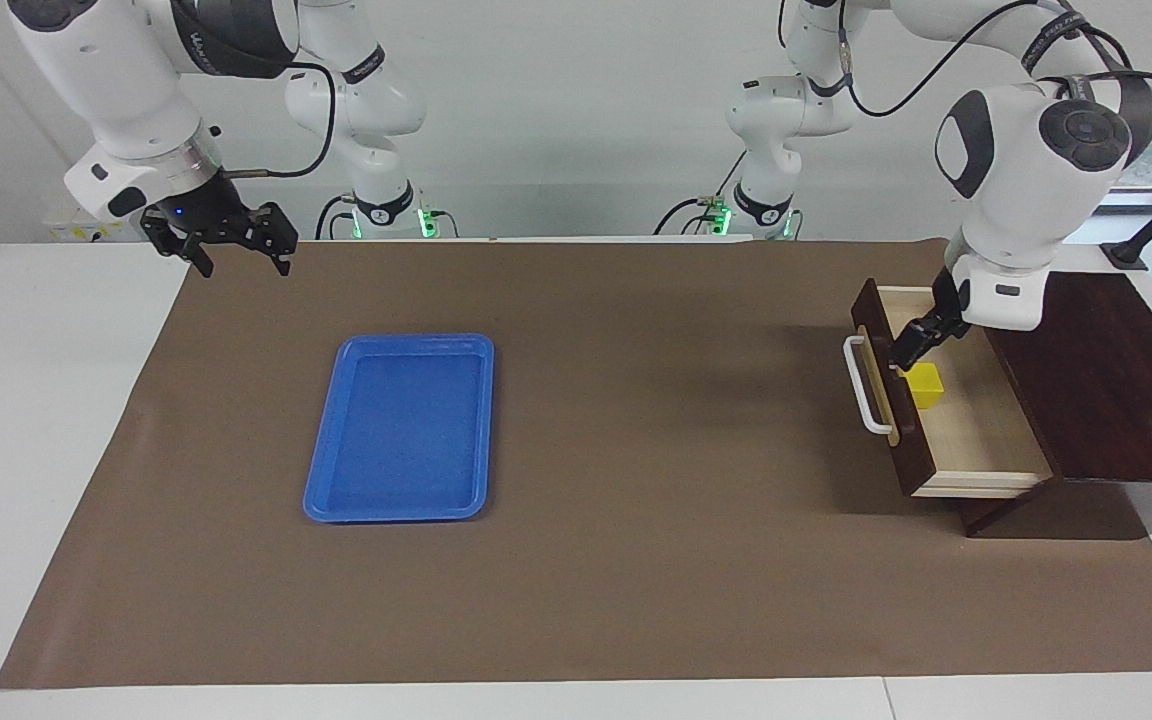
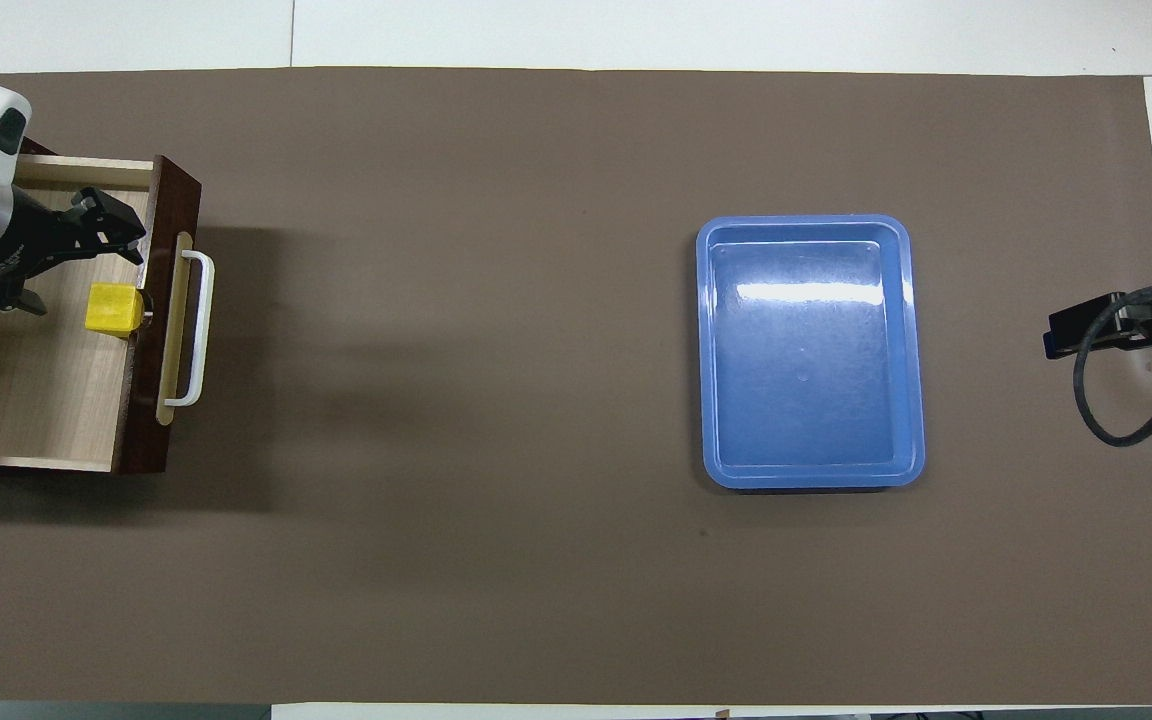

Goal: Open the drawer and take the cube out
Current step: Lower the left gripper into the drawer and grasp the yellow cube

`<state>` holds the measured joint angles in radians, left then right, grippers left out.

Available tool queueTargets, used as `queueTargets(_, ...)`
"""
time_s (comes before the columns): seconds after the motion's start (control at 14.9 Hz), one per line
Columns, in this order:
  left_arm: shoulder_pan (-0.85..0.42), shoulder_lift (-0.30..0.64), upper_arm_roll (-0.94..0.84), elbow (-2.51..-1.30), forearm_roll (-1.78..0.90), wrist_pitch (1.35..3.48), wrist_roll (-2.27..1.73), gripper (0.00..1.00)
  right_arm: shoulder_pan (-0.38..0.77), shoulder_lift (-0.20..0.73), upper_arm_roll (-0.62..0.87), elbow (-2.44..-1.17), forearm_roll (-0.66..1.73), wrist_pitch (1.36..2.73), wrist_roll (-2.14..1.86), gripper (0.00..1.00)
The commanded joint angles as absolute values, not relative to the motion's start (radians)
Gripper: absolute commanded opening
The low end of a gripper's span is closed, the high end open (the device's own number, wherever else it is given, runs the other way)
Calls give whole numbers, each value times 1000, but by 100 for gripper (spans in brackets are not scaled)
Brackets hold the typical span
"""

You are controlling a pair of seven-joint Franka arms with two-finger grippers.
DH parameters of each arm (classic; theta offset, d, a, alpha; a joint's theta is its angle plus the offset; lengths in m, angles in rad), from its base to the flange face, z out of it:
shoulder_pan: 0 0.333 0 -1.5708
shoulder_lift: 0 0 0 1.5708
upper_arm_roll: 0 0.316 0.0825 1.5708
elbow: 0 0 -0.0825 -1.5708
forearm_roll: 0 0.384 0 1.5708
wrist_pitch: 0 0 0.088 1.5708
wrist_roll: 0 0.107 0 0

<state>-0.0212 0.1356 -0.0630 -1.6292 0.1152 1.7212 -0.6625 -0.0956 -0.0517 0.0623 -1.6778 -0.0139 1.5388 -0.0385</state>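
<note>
The drawer stands pulled out of its dark wooden cabinet at the left arm's end of the table, white bar handle facing the table's middle. The yellow cube sits on the pale drawer floor just inside the front. My left gripper hangs open over the drawer's inside, just above the cube and to its robot-side, touching nothing. From overhead the drawer front, cube and left gripper show the same. My right gripper waits open, raised at the right arm's end.
A flat blue tray lies on the brown mat toward the right arm's end, also in the overhead view. The cabinet's dark top overhangs the drawer's inner end. The right gripper's tip shows at the mat's edge.
</note>
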Motion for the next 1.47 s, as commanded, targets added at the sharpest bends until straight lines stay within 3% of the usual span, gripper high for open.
queueTargets(0.0, 20, 123, -66, -1656, 92, 1703, -929, 100, -106, -67, 74, -1690, -34, 1534, -25, 100)
queueTargets(0.47, 61, 72, -66, -1821, 92, 1834, -1325, 100, -106, -67, 74, -1690, -32, 1534, -25, 100)
queueTargets(1.4, 98, 71, -67, -1920, 40, 1996, -1388, 100, -98, -67, 75, -1690, -32, 1534, -25, 100)
